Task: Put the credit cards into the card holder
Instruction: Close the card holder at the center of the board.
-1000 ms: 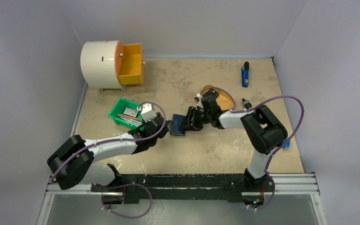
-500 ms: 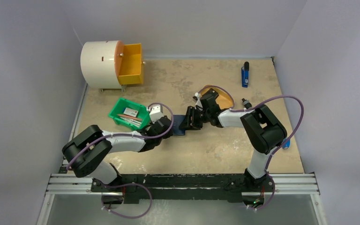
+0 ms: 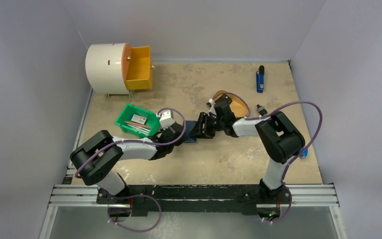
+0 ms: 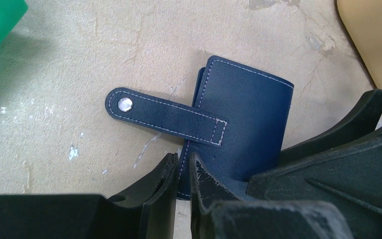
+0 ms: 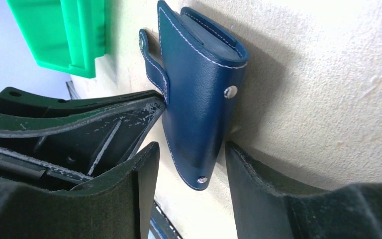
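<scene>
The navy card holder [image 3: 190,133] lies mid-table between my two grippers. In the left wrist view it [image 4: 243,109] is folded, its snap tab [image 4: 164,117] with a light stud stretched out to the left. My left gripper [image 4: 183,158] is shut on the near edge of its cover; it shows in the top view [image 3: 179,137] too. My right gripper [image 5: 190,147] is open, its fingers straddling the holder's [image 5: 199,84] rounded end without pinching it. It shows from above [image 3: 200,130]. A pale item [image 3: 139,119] lies beside pencils or pens in the green bin.
The green bin [image 3: 122,118] stands just left of my left gripper. A mustard oval tray [image 3: 238,105] lies behind my right gripper. A white drum with an orange-yellow drawer [image 3: 139,74] stands at the back left. A blue object [image 3: 260,79] lies at the back right.
My left arm has folded and its gripper has moved right to the card holder's near edge and shut on it. The right gripper has stayed at the holder.
</scene>
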Robot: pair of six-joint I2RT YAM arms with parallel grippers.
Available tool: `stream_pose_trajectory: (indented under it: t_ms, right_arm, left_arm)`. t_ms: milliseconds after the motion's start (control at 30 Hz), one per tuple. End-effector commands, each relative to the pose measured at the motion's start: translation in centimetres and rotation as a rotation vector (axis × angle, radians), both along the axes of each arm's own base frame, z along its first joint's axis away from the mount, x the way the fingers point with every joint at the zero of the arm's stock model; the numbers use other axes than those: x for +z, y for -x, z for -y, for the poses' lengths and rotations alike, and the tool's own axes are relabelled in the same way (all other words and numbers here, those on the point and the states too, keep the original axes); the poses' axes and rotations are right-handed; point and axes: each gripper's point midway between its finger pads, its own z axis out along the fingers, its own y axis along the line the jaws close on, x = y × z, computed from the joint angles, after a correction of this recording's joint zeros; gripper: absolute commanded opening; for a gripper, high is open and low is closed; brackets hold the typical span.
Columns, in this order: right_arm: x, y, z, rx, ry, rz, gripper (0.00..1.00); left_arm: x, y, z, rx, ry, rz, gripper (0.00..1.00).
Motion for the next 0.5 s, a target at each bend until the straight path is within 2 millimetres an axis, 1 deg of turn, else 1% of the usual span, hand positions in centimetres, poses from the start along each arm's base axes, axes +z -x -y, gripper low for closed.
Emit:
stream_pose_trajectory:
  t_ms: [0,233,467]
  right_arm:
    - [-2.2,1.5,1.1,-0.064,0.007,-0.095,0.55]
    - [-1.6,1.7,0.2,-0.075,-0.082,-0.111,0.51]
    - [-1.3,1.1,-0.4,-0.086,-0.124,-0.101,0.48]
  left_arm:
    - [-2.1,0.6,-1.3,0.026,-0.063,-0.058,0.12]
    - [-2.9,1.0,-1.3,0.025,-0.060,-0.079,0.11]
    - [-3.0,1.1,-1.2,0.022,-0.050,-0.083,0.11]
